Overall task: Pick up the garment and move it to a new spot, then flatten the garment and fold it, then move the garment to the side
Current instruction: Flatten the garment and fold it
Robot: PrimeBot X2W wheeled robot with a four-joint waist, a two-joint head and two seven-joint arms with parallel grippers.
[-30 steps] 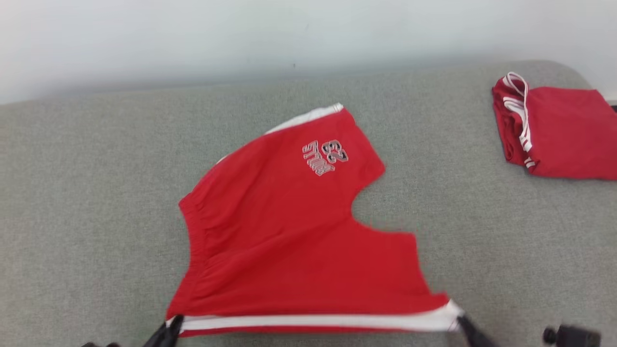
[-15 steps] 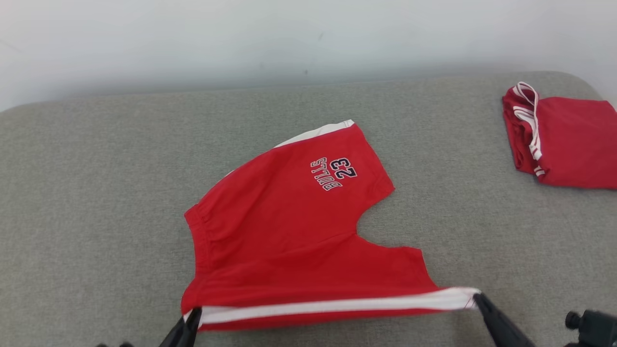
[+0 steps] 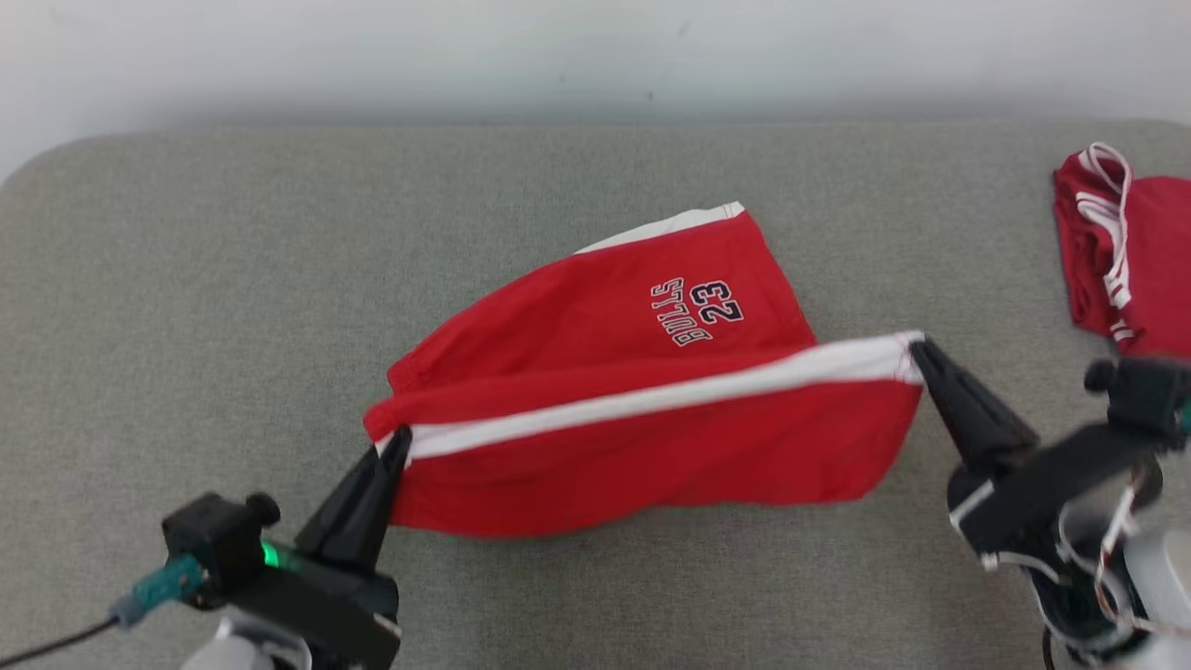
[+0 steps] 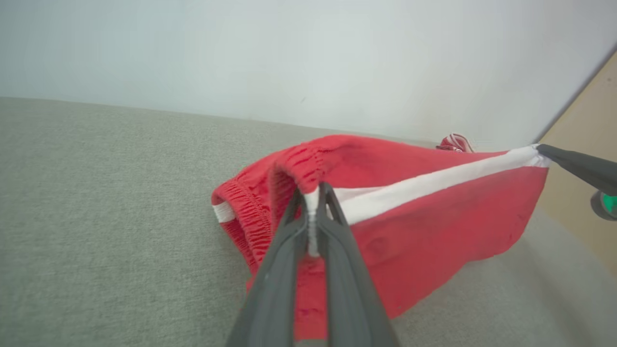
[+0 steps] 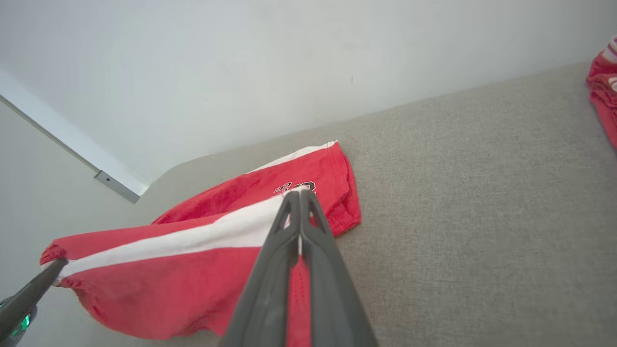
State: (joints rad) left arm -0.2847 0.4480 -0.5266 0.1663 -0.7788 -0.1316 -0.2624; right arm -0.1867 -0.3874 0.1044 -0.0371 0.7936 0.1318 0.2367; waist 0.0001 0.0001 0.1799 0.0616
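The left gripper (image 3: 398, 442) is clamped on the waistband corner and the right gripper (image 3: 916, 352) is pinched tight on the hem corner. Together they have lifted the striped near edge of the red shorts (image 3: 633, 437) off the grey cushion (image 3: 186, 279) and over the far leg. The fold looks about half done; a folded red garment (image 3: 1135, 261) lies well apart at the right, blocking nothing.

We see bright, even, diffuse light. The lifted red shorts (image 3: 651, 447) throw only a faint, soft shadow on the grey cushion (image 3: 186, 279). Our head view is slightly soft; wrist views bend at their edges, and the left gripper (image 4: 312, 192) blurs near the lens.
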